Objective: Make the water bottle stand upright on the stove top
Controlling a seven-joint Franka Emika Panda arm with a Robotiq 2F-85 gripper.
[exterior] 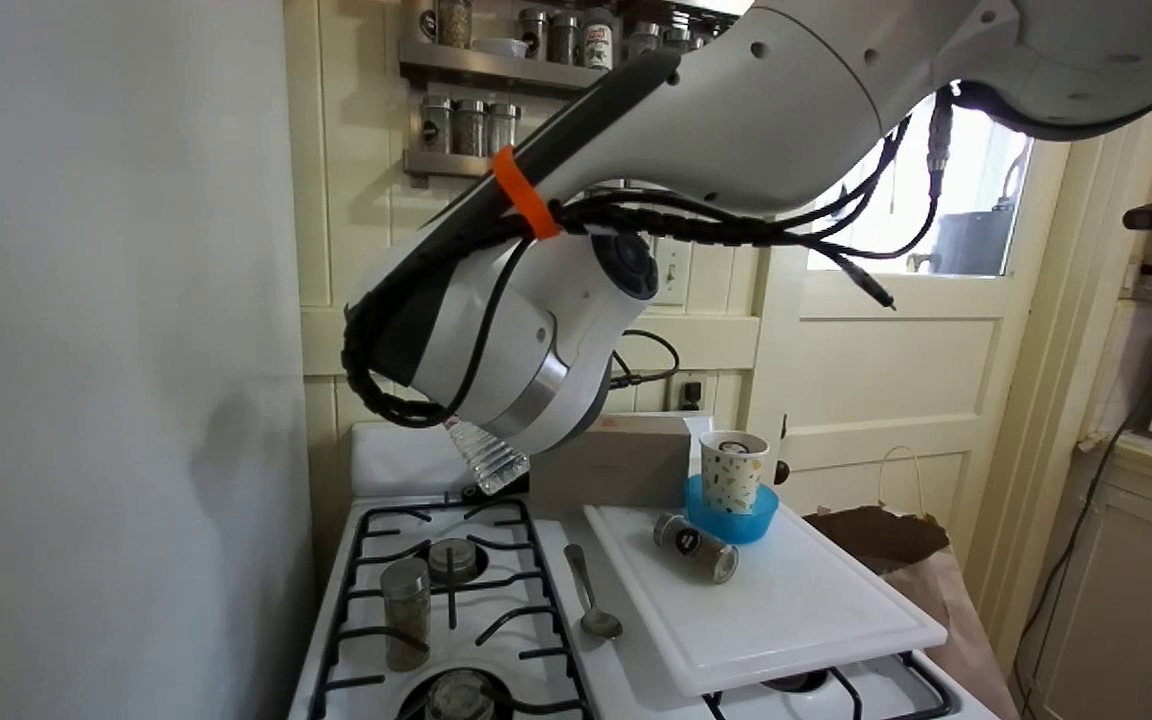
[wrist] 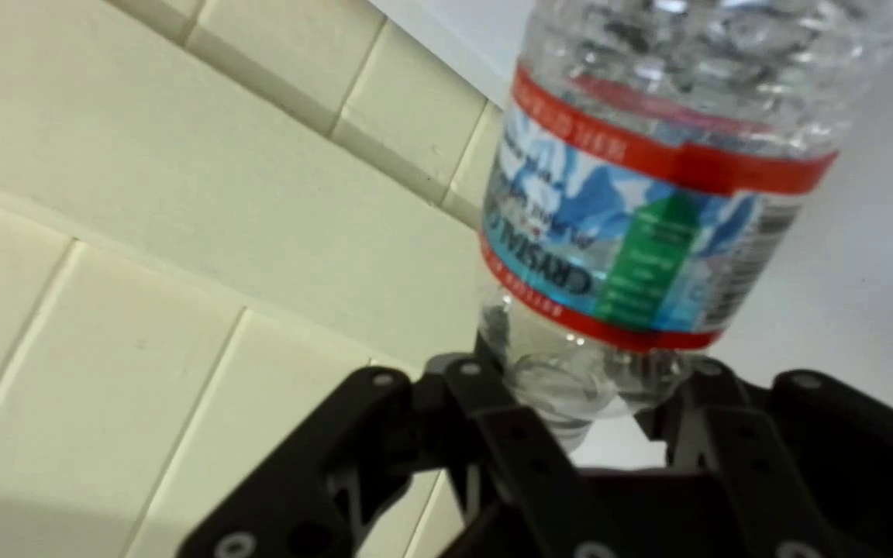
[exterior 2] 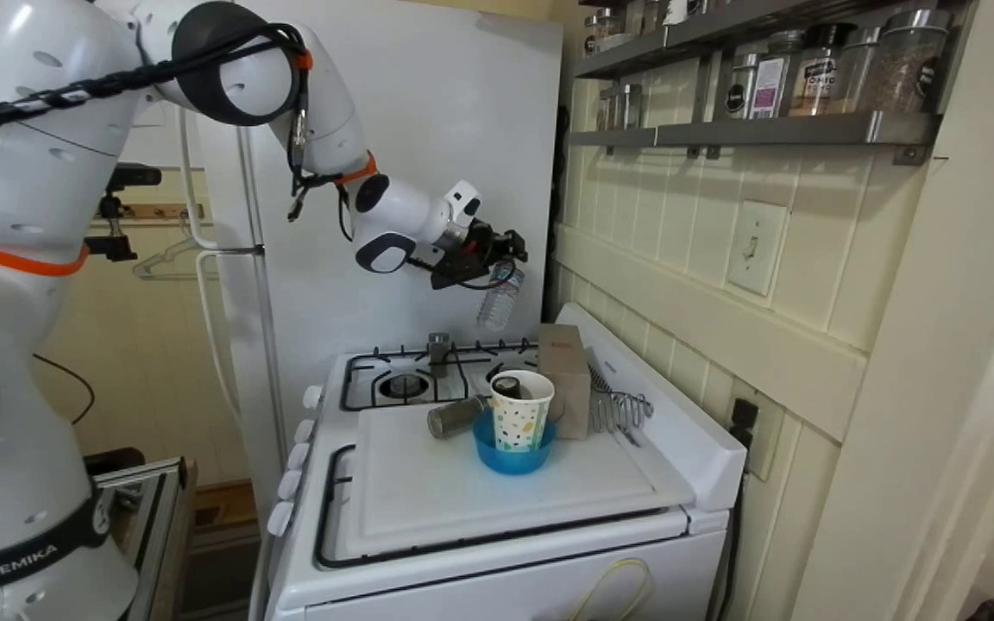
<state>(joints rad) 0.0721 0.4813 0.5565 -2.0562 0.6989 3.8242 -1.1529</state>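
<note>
The water bottle [exterior 2: 499, 299] is clear ribbed plastic and hangs in the air over the back burner area, tilted, base down. In an exterior view its lower body [exterior: 492, 460] shows below the arm, which hides the gripper there. In the wrist view the bottle [wrist: 640, 209] has a red, blue and green label, and its neck end lies between the fingers. My gripper [wrist: 590, 380] is closed around the bottle's shoulder and neck; it also shows in an exterior view [exterior 2: 504, 257]. The white stove top [exterior: 621, 670] with black grates lies below the bottle, also in an exterior view [exterior 2: 368, 392].
A spice jar [exterior: 406, 615] stands on the grates. A spoon [exterior: 591, 600] lies beside them. A white cutting board [exterior: 766, 620] holds a lying jar [exterior: 696, 548] and a paper cup [exterior: 733, 470] in a blue bowl [exterior: 736, 522]. A cardboard box [exterior 2: 564, 379] and whisk [exterior 2: 622, 412] are behind.
</note>
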